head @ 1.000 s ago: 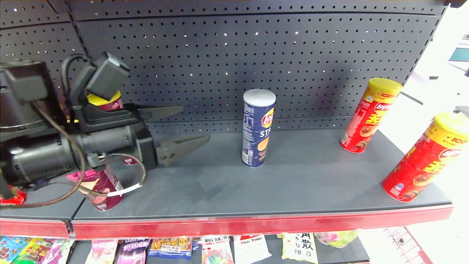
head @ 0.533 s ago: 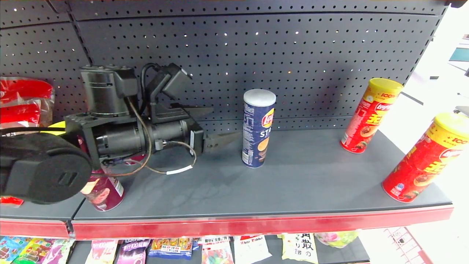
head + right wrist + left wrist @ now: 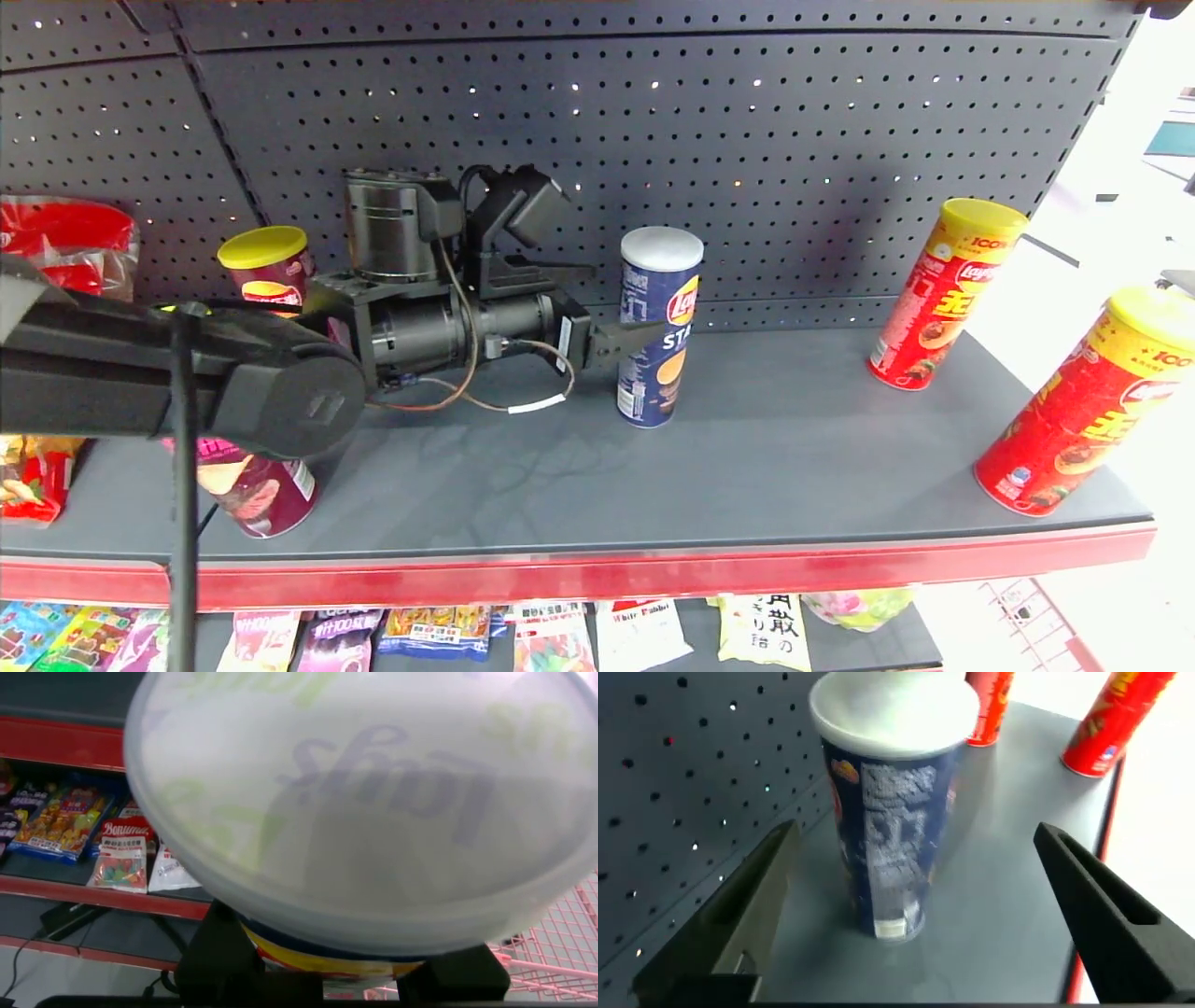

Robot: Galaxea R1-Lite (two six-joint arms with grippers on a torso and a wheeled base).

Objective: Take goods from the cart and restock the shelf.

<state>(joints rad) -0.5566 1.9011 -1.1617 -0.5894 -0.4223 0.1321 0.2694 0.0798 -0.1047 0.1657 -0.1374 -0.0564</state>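
Observation:
A blue chip can point(image 3: 656, 327) with a white lid stands upright mid-shelf, near the pegboard. My left gripper point(image 3: 627, 301) lies level along the shelf and is open, its fingertips reaching the can's left side. In the left wrist view the blue chip can point(image 3: 895, 812) stands between the two spread fingers point(image 3: 747, 915), slightly ahead of them and not gripped. My right gripper point(image 3: 327, 966) is shut on another chip can point(image 3: 364, 793), whose clear plastic lid faces the camera.
On the grey shelf point(image 3: 709, 485), two red cans with yellow lids point(image 3: 943, 294) point(image 3: 1083, 401) lean at the right end. Maroon cans point(image 3: 266, 266) point(image 3: 252, 485) and red bags point(image 3: 56, 243) sit at the left. Snack packs point(image 3: 551, 635) fill the lower shelf. A pink cart point(image 3: 561, 971) stands below.
My left arm has swept right along the shelf, and its open gripper has come up to the blue can. The yellow-lidded maroon can behind it is uncovered.

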